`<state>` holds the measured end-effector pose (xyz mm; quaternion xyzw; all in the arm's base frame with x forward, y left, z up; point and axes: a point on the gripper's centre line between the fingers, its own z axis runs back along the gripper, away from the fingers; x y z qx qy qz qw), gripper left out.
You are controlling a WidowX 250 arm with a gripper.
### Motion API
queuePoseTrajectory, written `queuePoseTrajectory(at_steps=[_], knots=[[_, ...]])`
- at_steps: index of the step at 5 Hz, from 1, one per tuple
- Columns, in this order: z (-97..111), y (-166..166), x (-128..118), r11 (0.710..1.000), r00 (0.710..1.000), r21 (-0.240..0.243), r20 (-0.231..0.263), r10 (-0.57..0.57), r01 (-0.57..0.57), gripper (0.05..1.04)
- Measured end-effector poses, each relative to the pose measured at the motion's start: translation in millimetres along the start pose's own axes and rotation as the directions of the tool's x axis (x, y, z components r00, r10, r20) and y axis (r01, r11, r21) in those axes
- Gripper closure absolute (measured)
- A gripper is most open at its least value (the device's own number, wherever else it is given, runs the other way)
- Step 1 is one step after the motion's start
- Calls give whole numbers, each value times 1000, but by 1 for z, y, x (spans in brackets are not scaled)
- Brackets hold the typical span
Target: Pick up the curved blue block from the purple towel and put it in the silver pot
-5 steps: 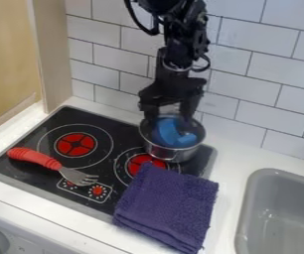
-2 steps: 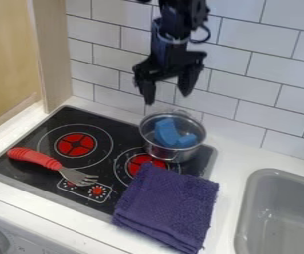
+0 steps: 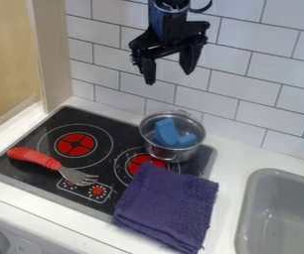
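The black gripper hangs above the metal pot, against the tiled wall, open with nothing between its fingers. Below it the pot stands at the back right of the black stove. Inside the pot lies a blue curved object. A folded purple towel lies in front of the pot, over the stove's right front edge and the counter. On the stove's left part rests a fork with a red handle, its metal tines by the knob markings.
A grey sink is set into the white counter at the right. The tiled wall rises close behind the pot, and a wooden panel stands at the stove's back left.
The gripper has risen from the pot, up along the wall, and its fingers now stand clear of the pot. The blue object has stayed inside, slightly shifted.
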<state>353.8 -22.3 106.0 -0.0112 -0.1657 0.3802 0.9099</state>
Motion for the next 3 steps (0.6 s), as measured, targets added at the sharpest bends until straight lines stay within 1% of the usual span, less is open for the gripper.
queuePoseTrajectory(at_steps=[3], knots=[[0,0,0,1000,1000,1,-1,0,0,85]])
